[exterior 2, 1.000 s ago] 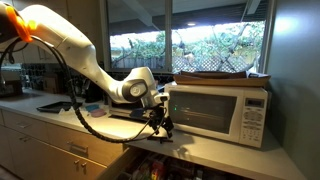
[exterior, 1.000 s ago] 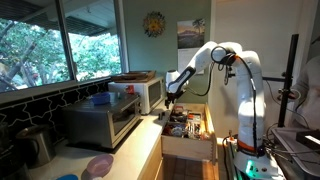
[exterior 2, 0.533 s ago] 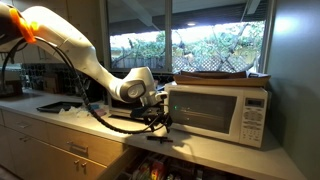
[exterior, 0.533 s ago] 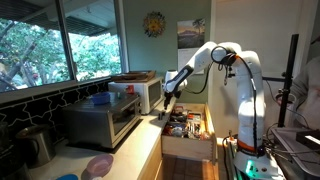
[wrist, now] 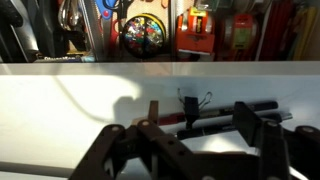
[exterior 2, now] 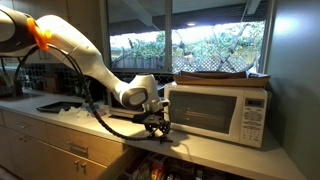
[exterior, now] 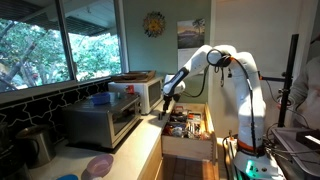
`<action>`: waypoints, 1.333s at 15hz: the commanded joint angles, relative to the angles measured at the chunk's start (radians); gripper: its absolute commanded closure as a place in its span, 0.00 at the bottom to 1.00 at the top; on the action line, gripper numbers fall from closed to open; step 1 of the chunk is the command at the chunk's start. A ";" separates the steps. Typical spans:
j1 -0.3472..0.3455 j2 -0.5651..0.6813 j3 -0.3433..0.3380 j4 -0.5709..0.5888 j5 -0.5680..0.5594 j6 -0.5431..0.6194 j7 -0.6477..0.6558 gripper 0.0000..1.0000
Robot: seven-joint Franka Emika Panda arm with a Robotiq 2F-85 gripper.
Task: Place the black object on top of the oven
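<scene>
Black object: a small group of two dark pens and a black binder clip lying flat on the white countertop. It sits close to the front edge, in front of the white microwave. It is not on the oven, which stands further along the same countertop beside the microwave, against the back edge under the window.

Gripper: hangs low over the object with its fingers spread. The wrist view shows the group lying across the gap ahead of them. Contact cannot be confirmed.

Open drawer: below the front edge, filled with assorted items.
</scene>
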 commanded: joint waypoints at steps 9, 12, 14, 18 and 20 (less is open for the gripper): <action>-0.027 0.070 0.039 0.077 0.119 0.016 -0.005 0.18; -0.030 0.078 0.038 0.079 0.113 0.017 -0.006 0.34; -0.034 0.087 0.042 0.085 0.120 0.025 -0.007 0.55; -0.037 0.112 0.044 0.105 0.112 0.037 0.000 0.63; -0.036 0.120 0.043 0.108 0.103 0.040 0.002 0.70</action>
